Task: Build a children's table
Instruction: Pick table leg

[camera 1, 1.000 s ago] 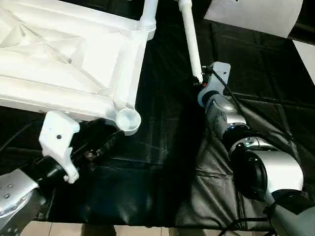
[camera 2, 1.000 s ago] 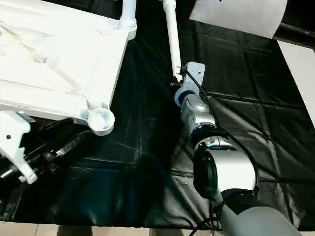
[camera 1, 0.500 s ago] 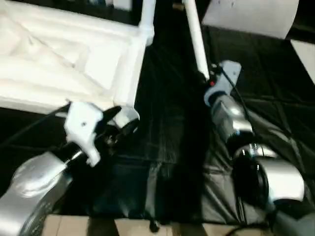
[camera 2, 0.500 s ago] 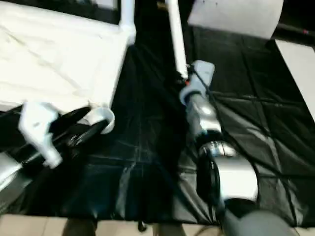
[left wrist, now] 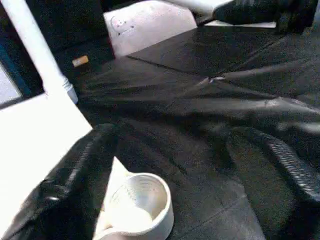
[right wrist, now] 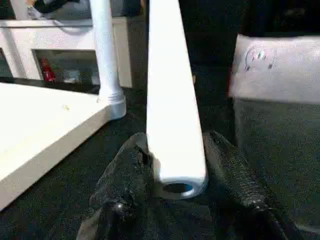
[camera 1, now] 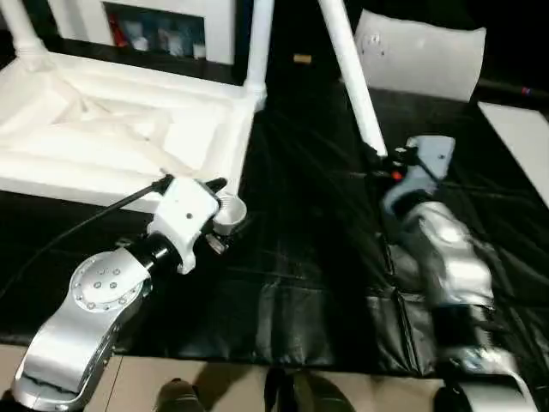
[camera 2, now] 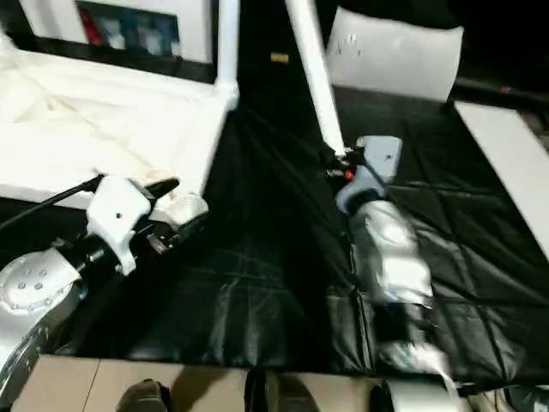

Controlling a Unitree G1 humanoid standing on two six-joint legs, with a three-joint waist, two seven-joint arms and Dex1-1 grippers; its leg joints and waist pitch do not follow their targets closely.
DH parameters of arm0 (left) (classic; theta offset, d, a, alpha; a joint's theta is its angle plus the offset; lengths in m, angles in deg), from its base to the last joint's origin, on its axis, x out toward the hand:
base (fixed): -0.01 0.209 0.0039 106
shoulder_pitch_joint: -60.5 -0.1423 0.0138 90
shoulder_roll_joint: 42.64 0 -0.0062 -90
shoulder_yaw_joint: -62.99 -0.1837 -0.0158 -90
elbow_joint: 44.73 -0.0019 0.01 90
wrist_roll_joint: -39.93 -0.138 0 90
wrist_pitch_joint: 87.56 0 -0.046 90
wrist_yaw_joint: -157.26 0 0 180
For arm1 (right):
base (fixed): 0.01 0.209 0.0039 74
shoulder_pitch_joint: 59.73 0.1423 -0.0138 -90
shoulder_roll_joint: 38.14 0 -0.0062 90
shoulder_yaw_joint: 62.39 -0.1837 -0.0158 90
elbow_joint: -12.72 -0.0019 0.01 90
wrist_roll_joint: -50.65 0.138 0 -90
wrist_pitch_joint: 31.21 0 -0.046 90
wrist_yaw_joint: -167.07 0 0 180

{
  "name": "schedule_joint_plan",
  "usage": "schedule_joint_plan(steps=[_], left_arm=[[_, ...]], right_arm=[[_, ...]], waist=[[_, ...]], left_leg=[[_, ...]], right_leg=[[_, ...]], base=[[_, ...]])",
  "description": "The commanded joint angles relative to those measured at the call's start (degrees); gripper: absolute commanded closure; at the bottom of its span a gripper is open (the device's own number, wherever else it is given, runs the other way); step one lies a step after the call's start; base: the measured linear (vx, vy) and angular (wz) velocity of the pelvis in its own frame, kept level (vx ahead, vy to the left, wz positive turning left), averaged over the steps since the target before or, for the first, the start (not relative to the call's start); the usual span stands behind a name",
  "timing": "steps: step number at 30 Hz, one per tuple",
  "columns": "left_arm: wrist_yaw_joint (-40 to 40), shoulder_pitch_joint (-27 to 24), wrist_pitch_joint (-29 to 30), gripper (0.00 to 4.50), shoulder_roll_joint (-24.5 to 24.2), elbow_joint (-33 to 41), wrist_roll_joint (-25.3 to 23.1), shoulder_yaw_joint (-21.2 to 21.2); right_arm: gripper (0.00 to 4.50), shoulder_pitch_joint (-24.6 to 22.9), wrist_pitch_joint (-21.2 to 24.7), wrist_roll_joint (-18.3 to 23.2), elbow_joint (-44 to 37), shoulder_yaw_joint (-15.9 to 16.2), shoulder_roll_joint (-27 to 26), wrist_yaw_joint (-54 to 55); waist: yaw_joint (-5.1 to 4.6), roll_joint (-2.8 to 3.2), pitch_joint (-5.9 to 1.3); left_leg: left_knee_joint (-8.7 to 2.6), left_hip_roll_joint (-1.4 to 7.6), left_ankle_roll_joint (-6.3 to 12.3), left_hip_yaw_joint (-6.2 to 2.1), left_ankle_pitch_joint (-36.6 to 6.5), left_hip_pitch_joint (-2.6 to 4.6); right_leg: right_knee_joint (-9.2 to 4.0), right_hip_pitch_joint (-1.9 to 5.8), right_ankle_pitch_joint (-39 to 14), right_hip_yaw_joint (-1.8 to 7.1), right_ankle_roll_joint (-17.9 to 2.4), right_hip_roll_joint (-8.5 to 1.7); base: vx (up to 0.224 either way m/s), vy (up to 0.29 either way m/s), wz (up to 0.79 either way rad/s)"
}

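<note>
My work surface is a black sheet (camera 1: 292, 283) with creases and fold lines; its near edge ends over a pale floor (camera 1: 214, 386). Behind the tabletop (camera 1: 111, 142) stands a white cabinet (camera 1: 154, 26) with a dark compartment holding small coloured items I can't identify. Past the tabletop's right edge a white pillow-like slab (camera 1: 420, 56) lies on the sheet, and another pale panel (camera 1: 519, 129) sits further right, cut off by the frame.

I count one tabletop, ribbed underside up, and three legs. Two legs stand in its far sockets: one at the far left corner (camera 1: 19, 30), one at the far right corner (camera 1: 259, 43), both cropped at the top. The third leg (camera 1: 352, 73) slants up, right of the tabletop; my right pincer (right wrist: 175, 170) is clenched around its lower end. The near right corner socket (left wrist: 137, 202) is empty.

My left pincer (left wrist: 190, 175) hangs spread wide at that empty socket, one finger (left wrist: 70, 175) above the tabletop's edge, grasping nothing. The tabletop's left side runs out of frame.
</note>
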Motion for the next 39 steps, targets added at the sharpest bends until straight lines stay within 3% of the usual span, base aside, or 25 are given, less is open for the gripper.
schedule_joint_plan(steps=[1,4,5,6,7,8,9,10,14,21,22,23,24,25,26,27,28,29,30,32,33,34,35,36,39], left_arm=[[0.6,0.6,-1.3,0.28,-0.41,-0.23,-1.21,-1.06],[0.71,1.32,-2.97,0.17,-0.48,-0.86,-2.17,-1.31],[0.37,1.65,-3.96,0.08,0.02,-1.35,-2.45,-1.25],[0.37,1.65,-3.96,0.08,0.02,-1.35,-2.45,-1.25],[-0.08,1.48,-5.02,0.08,0.56,-1.82,-3.16,-2.08],[-0.11,1.42,-5.31,0.03,0.58,-1.96,-3.45,-2.41],[-0.11,1.35,-5.62,0.03,0.55,-2.1,-3.8,-2.8],[-0.07,1.11,-5.84,0.0,0.31,-2.12,-4.56,-3.66],[0.41,0.74,-6.09,0.0,0.5,-1.93,-5.4,-4.61],[-2.55,-1.14,-4.67,0.0,4.61,-1.96,-3.2,-2.43],[-1.8,-1.5,-5.36,0.0,3.63,-2.12,-4.26,-3.49],[-1.27,-1.63,-5.78,0.0,2.96,-2.24,-5.02,-4.27],[-0.91,-1.64,-6.01,0.0,2.58,-2.32,-5.33,-4.59],[-0.72,-1.6,-6.21,0.0,2.33,-2.46,-5.68,-4.77],[-0.54,-1.57,-6.24,0.0,2.38,-2.52,-6.07,-4.82],[-0.3,-1.46,-6.68,0.0,2.21,-2.77,-6.72,-4.89],[-0.22,-1.4,-6.83,0.0,2.18,-2.88,-6.95,-4.91],[-0.15,-1.28,-6.93,0.0,2.21,-3.0,-7.1,-4.87],[-0.11,-1.15,-7.0,0.0,2.22,-3.08,-7.11,-4.8],[0.11,-0.47,-7.73,0.0,1.75,-3.25,-7.14,-4.91],[0.16,-0.22,-8.06,0.0,1.58,-3.34,-7.19,-5.0],[0.23,0.09,-8.21,0.0,1.46,-3.49,-7.25,-5.04],[0.35,0.19,-8.28,0.0,1.53,-3.56,-7.4,-4.97],[0.58,0.39,-8.3,0.0,1.71,-3.8,-7.31,-4.75],[1.43,1.19,-8.45,0.0,1.68,-4.4,-7.44,-4.71]], right_arm=[[3.28,-0.97,2.5,1.22,-4.24,-1.18,1.39,-0.01],[3.28,-2.63,6.29,2.37,-8.62,-1.95,2.38,0.72],[3.28,-4.26,8.92,2.93,-12.18,-2.85,2.74,1.84],[3.28,-4.26,8.92,2.93,-12.18,-2.85,2.74,1.84],[3.28,-6.48,10.46,3.44,-14.54,-3.45,2.19,2.93],[3.28,-7.1,10.81,3.45,-15.05,-3.39,2.08,3.11],[3.28,-7.75,11.12,3.42,-15.52,-3.25,1.96,3.25],[3.28,-9.12,11.25,3.09,-16.15,-2.77,1.64,3.38],[3.28,-12.58,13.29,2.86,-18.98,-1.31,0.55,4.34],[3.28,-17.54,15.99,2.24,-24.3,-0.5,-1.94,8.2],[3.28,-18.49,16.27,2.04,-25.11,0.12,-1.87,8.05],[3.28,-19.04,16.52,1.95,-25.62,0.46,-1.75,7.91],[3.28,-19.3,16.72,1.91,-25.95,0.82,-1.43,7.5],[3.28,-19.44,17.09,1.95,-26.26,1.04,-1.13,7.13],[3.28,-19.57,17.65,2.0,-26.72,1.12,-0.96,7.0],[3.28,-19.76,18.72,2.46,-27.45,1.21,-0.47,6.4],[3.28,-19.81,19.15,2.64,-27.71,1.24,-0.24,6.17],[3.28,-19.83,19.7,2.83,-28.0,1.33,0.18,5.86],[3.28,-19.84,20.22,2.93,-28.27,1.45,0.68,5.54],[3.28,-19.88,21.64,3.41,-29.12,1.65,1.86,4.71],[3.28,-19.92,22.06,3.58,-29.37,1.7,2.28,4.36],[3.28,-19.96,22.59,3.86,-29.64,1.79,2.88,3.75],[3.28,-19.98,22.94,4.07,-29.78,1.88,3.3,3.38],[3.28,-20.1,23.43,4.17,-30.13,2.09,4.05,2.65],[3.28,-20.36,25.05,4.76,-31.49,2.33,5.56,0.97]], waist=[[-0.29,1.36,-5.42],[-1.29,3.05,-5.21],[1.25,4.38,-4.09],[4.36,3.79,-3.64],[4.31,2.26,-4.32],[3.92,-1.78,-4.3],[4.71,0.76,-4.55],[5.59,-0.33,-6.13],[4.39,1.52,-6.28],[1.54,3.7,-5.37],[4.17,4.4,-5.39],[5.36,4.29,-4.55],[6.21,1.88,-4.85],[4.43,-1.0,-3.75],[2.33,-0.66,-3.45],[2.09,-0.26,-3.38],[2.34,2.54,-4.33],[1.51,4.56,-4.59],[1.9,6.72,-4.33],[5.22,5.75,-5.06],[3.89,2.38,-6.66],[3.89,2.0,-6.33],[3.3,1.09,-5.64],[3.62,1.44,-5.44],[2.6,2.72,-6.28]], left_leg=[[-3.2,-0.93,2.08,1.61,-15.32,0.76],[-5.72,2.62,3.07,-0.19,-28.44,1.54],[-11.24,7.26,2.96,-0.86,-39.49,-2.64],[-12.18,5.92,2.71,2.97,-44.23,-2.49],[-11.07,5.95,2.75,3.01,-42.23,-1.07],[-0.22,-0.25,-0.75,3.34,-25.96,3.26],[4.61,-0.52,-1.11,3.16,-19.2,5.77],[0.13,0.0,-0.43,2.37,-7.73,0.56],[-3.49,0.37,-2.55,2.17,-13.94,0.82],[-6.59,2.37,-1.09,0.36,-30.16,1.39],[-11.98,5.03,-0.64,1.01,-42.12,-4.11],[-14.03,4.96,-0.29,3.12,-43.24,-5.03],[-10.33,2.78,-1.08,5.57,-35.91,-1.77],[2.99,-0.6,-2.22,4.68,-25.38,6.17],[11.72,-3.48,0.9,0.61,-6.76,6.3],[10.92,-4.48,1.85,-1.09,-9.98,4.56],[5.74,-1.93,0.55,-2.39,-25.35,7.53],[1.2,-0.37,-2.04,-2.85,-38.56,8.89],[-9.61,1.67,-0.64,-5.0,-60.42,-2.47],[-9.78,0.79,3.0,-0.76,-57.73,-2.18],[-6.59,0.01,1.21,-0.62,-39.41,0.46],[2.64,-1.76,-0.24,-0.96,-20.75,4.8],[3.2,-1.42,1.41,-1.36,-13.24,3.91],[0.46,-1.04,1.85,-1.07,-7.91,2.52],[-4.42,0.64,-0.66,-0.86,-18.56,2.19]], right_leg=[[-7.56,3.74,-38.81,0.49,5.66,-3.01],[-7.76,6.39,-33.81,-3.29,3.89,-3.33],[5.68,9.26,-19.05,-2.16,-0.4,-3.62],[8.98,7.1,-15.11,-1.4,-1.05,-2.29],[10.08,7.45,-21.4,2.09,0.46,-3.25],[-5.3,1.51,-60.38,3.7,7.89,-7.84],[-8.43,-1.71,-70.35,5.18,7.45,-11.25],[-5.3,4.14,-60.85,5.04,7.65,-9.57],[-3.73,4.5,-37.91,1.94,3.4,-5.61],[-5.95,7.1,-35.73,-2.15,2.6,-5.67],[6.84,11.45,-16.29,-1.22,0.17,-3.89],[9.47,10.99,-16.82,-0.21,0.61,-2.69],[8.02,8.13,-38.9,4.68,4.03,-3.23],[-7.8,-1.7,-67.72,3.46,6.57,-7.62],[-12.42,-5.13,-84.31,4.83,4.43,-10.23],[-10.36,0.31,-74.4,3.5,3.18,-11.81],[-7.26,2.96,-56.01,0.15,2.47,-11.11],[-4.25,2.07,-41.73,-3.33,2.15,-5.52],[8.33,10.97,-12.42,-4.15,0.73,-3.86],[9.79,10.72,-9.73,-2.65,1.39,-2.36],[6.43,11.04,-29.42,3.09,2.93,-5.49],[-6.2,5.13,-58.28,4.3,1.17,-13.2],[-7.0,5.27,-59.52,4.95,1.05,-13.93],[-6.68,6.79,-55.09,3.68,1.0,-11.84],[-4.67,7.7,-38.64,1.83,0.32,-8.25]], base=[[-0.059,0.055,-0.03],[-0.076,0.042,-0.09],[-0.078,-0.032,-0.06],[-0.094,-0.042,0.02],[-0.009,-0.072,-0.02],[-0.009,-0.072,-0.02],[-0.005,-0.077,-0.16],[0.0,0.0,0.0],[-0.03,0.013,0.0],[-0.055,0.066,-0.08],[-0.116,0.028,-0.02],[-0.125,-0.022,0.04],[-0.089,-0.044,0.11],[-0.055,-0.066,0.13],[-0.072,0.036,-0.05],[-0.072,0.036,-0.05],[-0.085,0.092,-0.04],[-0.061,0.04,0.09],[-0.18,0.102,-0.09],[-0.173,0.051,-0.13],[-0.07,-0.032,-0.03],[-0.072,-0.063,-0.17],[0.0,0.0,0.0],[-0.07,-0.032,-0.03],[-0.065,-0.003,0.0]])
